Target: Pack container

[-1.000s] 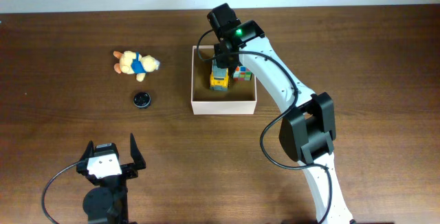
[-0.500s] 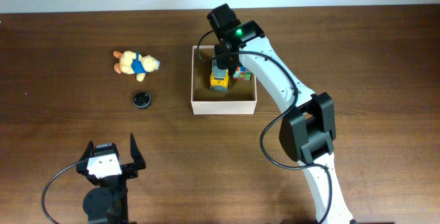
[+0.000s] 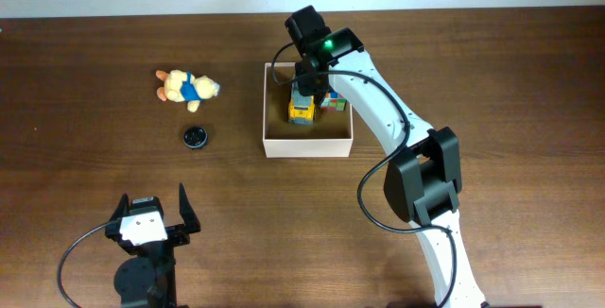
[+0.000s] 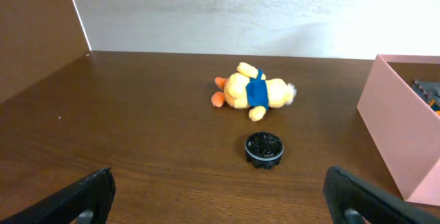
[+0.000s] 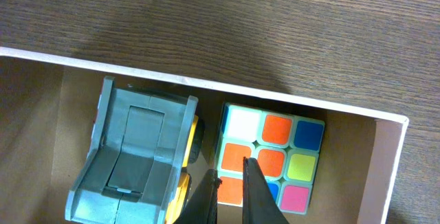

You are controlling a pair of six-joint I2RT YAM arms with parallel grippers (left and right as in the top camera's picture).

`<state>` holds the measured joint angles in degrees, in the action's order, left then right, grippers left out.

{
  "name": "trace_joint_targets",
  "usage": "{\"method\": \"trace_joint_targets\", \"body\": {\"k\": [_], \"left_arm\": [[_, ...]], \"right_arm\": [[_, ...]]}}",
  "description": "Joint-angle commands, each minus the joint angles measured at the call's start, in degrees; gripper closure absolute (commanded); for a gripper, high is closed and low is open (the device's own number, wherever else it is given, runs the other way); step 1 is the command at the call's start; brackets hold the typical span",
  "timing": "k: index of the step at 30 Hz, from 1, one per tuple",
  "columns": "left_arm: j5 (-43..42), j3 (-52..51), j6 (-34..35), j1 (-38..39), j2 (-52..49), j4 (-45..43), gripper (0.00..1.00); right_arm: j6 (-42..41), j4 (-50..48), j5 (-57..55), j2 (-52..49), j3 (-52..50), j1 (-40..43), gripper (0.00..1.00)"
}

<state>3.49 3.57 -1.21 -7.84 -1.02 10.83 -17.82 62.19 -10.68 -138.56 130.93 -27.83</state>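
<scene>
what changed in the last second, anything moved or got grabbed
Nothing visibly changed. The right gripper is partly open above the colour cube and toy truck inside the container, holding nothing. The left gripper is open, away from everything. The plush toy and black disc lie where they were, left of the container.

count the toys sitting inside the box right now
2. A yellow and grey toy truck lies in the container, and a colour cube sits close beside it. The right arm covers part of the box from above, so something small may be hidden.
</scene>
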Motion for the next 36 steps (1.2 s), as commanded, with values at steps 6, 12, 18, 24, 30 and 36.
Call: {"method": "trace_joint_targets", "body": {"k": [6, 12, 18, 24, 30, 36], "left_arm": [[0.6, -0.4, 0.3, 0.2, 0.0, -0.3, 0.01], [0.6, -0.4, 0.3, 0.2, 0.0, -0.4, 0.01], [0.6, -0.4, 0.3, 0.2, 0.0, -0.3, 0.01], [0.6, -0.4, 0.3, 0.2, 0.0, -0.3, 0.01], [0.6, -0.4, 0.3, 0.2, 0.0, -0.3, 0.01], [0.6, -0.4, 0.3, 0.2, 0.0, -0.3, 0.01]], "right_arm": [[-0.7, 0.0, 1.4, -1.7, -0.6, -0.5, 0.96], [-0.7, -0.7, 1.4, -1.7, -1.3, -0.8, 0.96], [-0.7, -0.9, 2.5, -1.7, -2.2, -0.8, 0.96], [-1.1, -1.3, 3.0, -1.7, -2.5, -1.0, 0.96], [-1.1, -2.4, 3.0, -1.7, -2.5, -2.2, 0.96], [-1.1, -3.1, 3.0, -1.7, -2.5, -3.3, 0.96]]}}
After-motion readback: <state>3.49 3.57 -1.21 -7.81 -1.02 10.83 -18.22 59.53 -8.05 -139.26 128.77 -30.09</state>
